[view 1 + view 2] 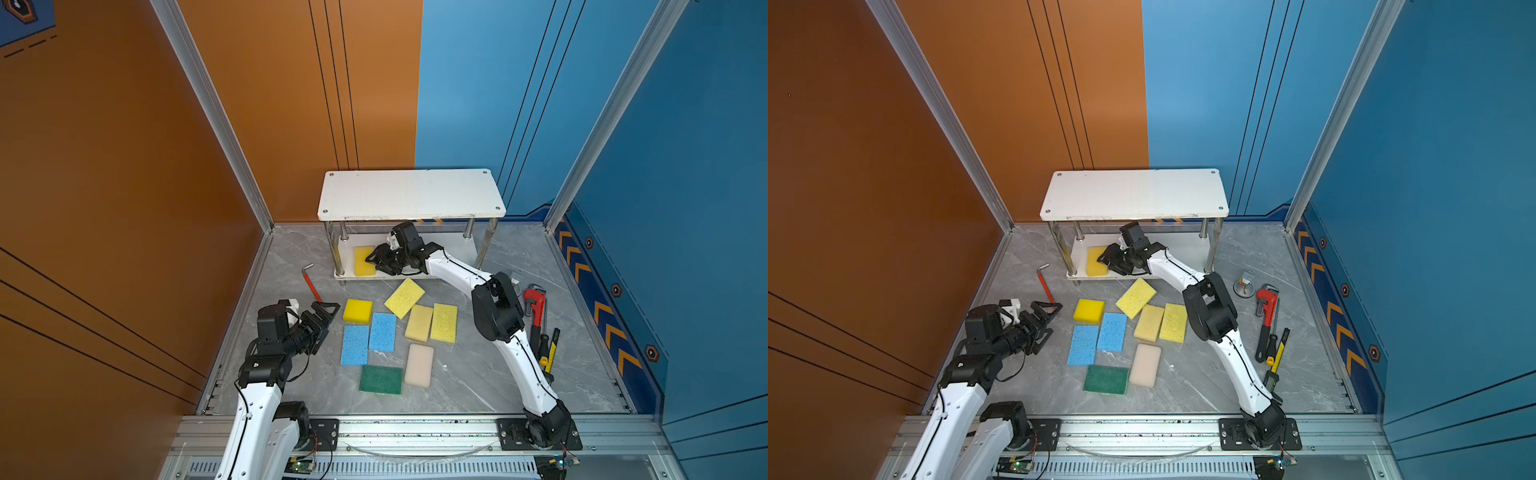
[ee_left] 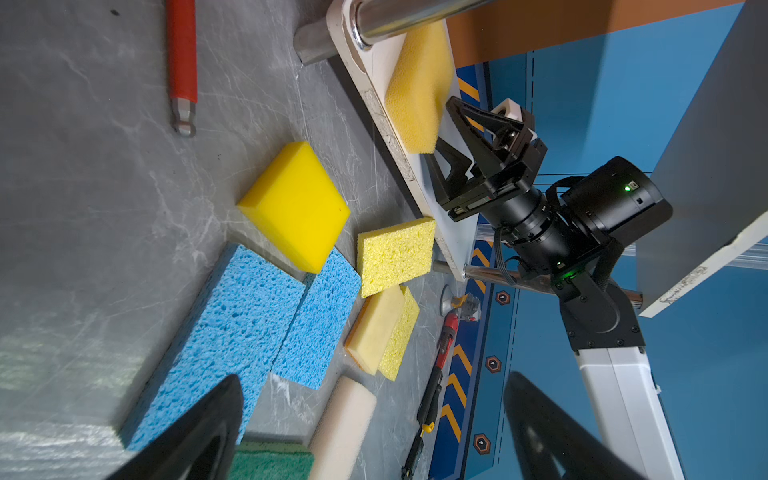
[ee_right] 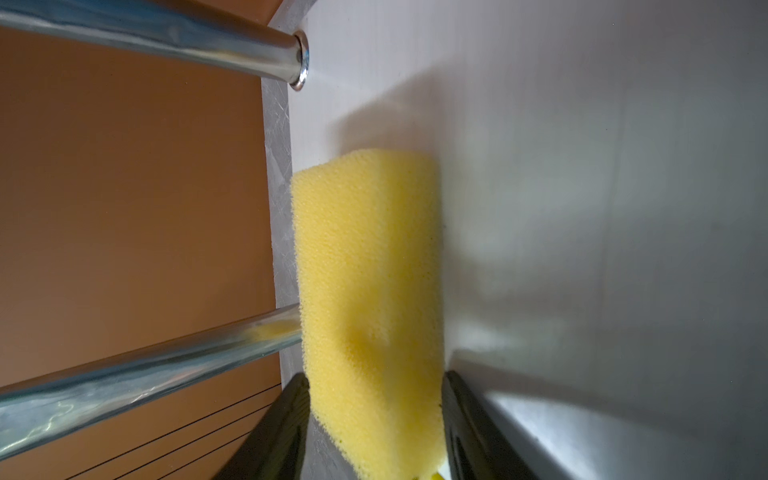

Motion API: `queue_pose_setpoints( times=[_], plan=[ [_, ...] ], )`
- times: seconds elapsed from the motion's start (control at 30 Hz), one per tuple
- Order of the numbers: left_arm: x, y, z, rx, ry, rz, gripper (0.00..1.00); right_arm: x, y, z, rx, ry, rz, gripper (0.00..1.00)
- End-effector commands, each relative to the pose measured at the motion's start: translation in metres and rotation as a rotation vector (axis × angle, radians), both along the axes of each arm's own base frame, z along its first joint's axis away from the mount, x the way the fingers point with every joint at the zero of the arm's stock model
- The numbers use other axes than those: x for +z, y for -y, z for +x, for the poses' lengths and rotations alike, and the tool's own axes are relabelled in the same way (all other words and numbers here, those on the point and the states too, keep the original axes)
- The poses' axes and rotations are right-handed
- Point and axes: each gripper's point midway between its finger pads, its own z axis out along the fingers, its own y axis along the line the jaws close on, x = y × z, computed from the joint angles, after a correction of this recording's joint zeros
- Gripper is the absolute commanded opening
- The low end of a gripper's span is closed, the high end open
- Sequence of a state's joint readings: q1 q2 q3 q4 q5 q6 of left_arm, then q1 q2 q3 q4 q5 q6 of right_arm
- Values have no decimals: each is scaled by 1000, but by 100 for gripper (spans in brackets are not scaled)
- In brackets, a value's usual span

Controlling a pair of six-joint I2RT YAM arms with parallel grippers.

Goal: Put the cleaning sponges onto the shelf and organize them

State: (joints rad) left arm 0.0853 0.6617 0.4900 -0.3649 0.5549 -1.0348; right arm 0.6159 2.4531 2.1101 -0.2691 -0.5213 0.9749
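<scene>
The shelf (image 1: 411, 193) stands at the back. A bright yellow sponge (image 1: 363, 262) lies at the left end of its lower board (image 1: 455, 249). My right gripper (image 1: 371, 259) reaches under the top board and is shut on this sponge's near end (image 3: 365, 257), one finger on each face. On the floor in front lie another bright yellow sponge (image 1: 357, 311), two blue ones (image 1: 355, 345) (image 1: 382, 331), two pale yellow porous ones (image 1: 404, 298) (image 1: 444, 322), a tan one (image 1: 419, 323), a cream-pink one (image 1: 419, 365) and a dark green one (image 1: 381, 379). My left gripper (image 1: 328, 308) hovers open, left of them.
A red-handled hex key (image 1: 311, 284) lies on the floor left of the shelf, just behind my left gripper. A red pipe wrench (image 1: 534, 305) and other hand tools (image 1: 548, 349) lie along the right side. Chrome posts (image 1: 332, 249) frame the lower tier.
</scene>
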Motion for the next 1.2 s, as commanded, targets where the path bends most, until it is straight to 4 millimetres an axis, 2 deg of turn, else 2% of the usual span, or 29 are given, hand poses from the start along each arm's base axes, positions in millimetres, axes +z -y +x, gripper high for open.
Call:
queue_pose_setpoints(
  times=[0.0,0.3,0.6,0.73,0.9,1.0,1.17],
  plan=[
    [-3,1,-5,-25,-2,10,98,-24,-4,-2,-3,-56,-18,54],
    [-4,1,-5,-23,-4,10,98,-21,-20,-1,2,-59,10,54],
    [-4,-1,-7,-11,-2,7,98,-15,-19,-3,-3,-56,10,54],
    [-4,-2,-6,-6,-3,5,98,-9,-10,-1,-13,-40,-2,54],
    [-4,-2,-6,-7,-8,2,98,14,4,-9,4,24,-26,56],
    [-5,-2,-5,-12,-12,7,98,29,15,-20,12,67,-51,57],
    [-11,-2,-5,-20,-59,37,98,43,28,-46,55,101,-82,59]
  ],
)
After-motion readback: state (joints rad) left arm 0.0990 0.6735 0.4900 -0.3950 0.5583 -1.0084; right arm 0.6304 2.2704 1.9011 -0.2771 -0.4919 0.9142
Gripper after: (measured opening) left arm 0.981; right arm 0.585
